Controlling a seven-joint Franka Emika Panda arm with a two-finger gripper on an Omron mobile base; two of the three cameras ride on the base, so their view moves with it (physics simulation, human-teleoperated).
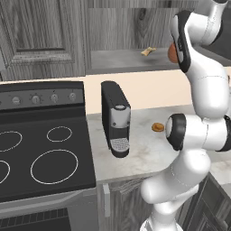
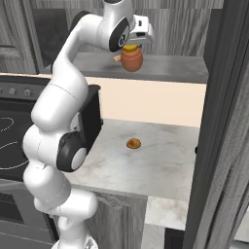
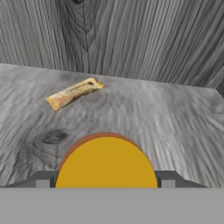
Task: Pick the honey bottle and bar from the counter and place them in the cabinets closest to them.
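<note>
Risk: releasing too high or tilted could tip the bottle [image 2: 131, 59] and roll it toward the shelf [image 2: 180, 70] lip, or knock the bar [image 3: 74, 93] lying farther in (a judgement). Gripper [image 2: 132, 48] part open, clamped on the bottle's top, over the cabinet floor.

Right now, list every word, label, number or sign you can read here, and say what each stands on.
None can be read.
Bar wrapper: print too blurred to read.
Stove knobs: marks too small to read.
Honey bottle and coffee machine: no lettering visible.
</note>
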